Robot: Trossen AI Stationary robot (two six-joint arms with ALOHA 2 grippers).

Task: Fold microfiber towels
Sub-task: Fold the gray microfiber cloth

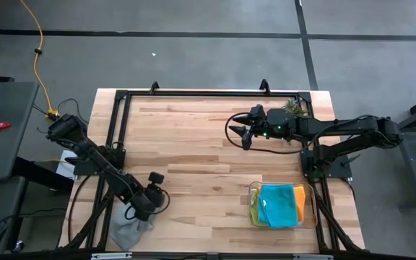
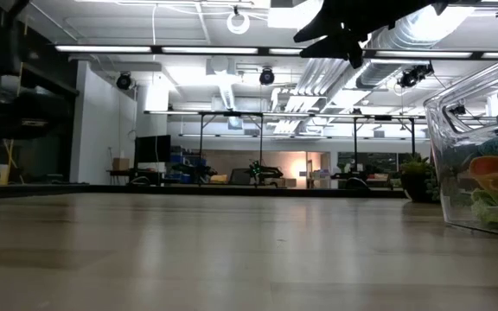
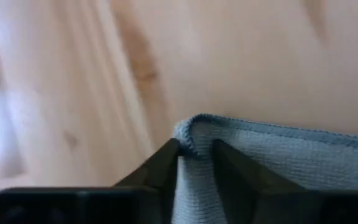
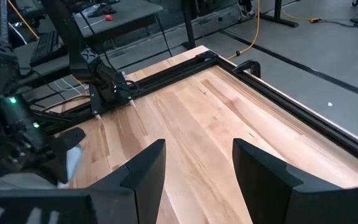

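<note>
A grey microfiber towel [image 1: 127, 230] lies bunched on the wood table near its near left corner. My left gripper [image 1: 141, 208] is down on the towel and closing on its edge; in the left wrist view the cloth [image 3: 291, 155] spreads away from my fingers. More towels, teal [image 1: 276, 204], orange [image 1: 299, 202] and green, lie in the clear tray [image 1: 310, 189]. My right gripper [image 1: 244, 134] hangs open above the table's far right part with nothing between its fingers [image 4: 145, 168]. My left gripper is about to pinch a puckered bit of the grey towel's hemmed edge [image 3: 193, 132] between its two fingers [image 3: 160, 165]. The fingers slant down onto it from above. The rest of the towel lies slack on the table; one layer or several, I cannot tell.
The clear tray [image 2: 482, 164] stands at the near right. A small potted plant [image 1: 295, 107] stands at the far right corner. A black frame rail [image 1: 118, 130] runs along the table's left and far sides. Bare wood [image 1: 193, 166] fills the middle.
</note>
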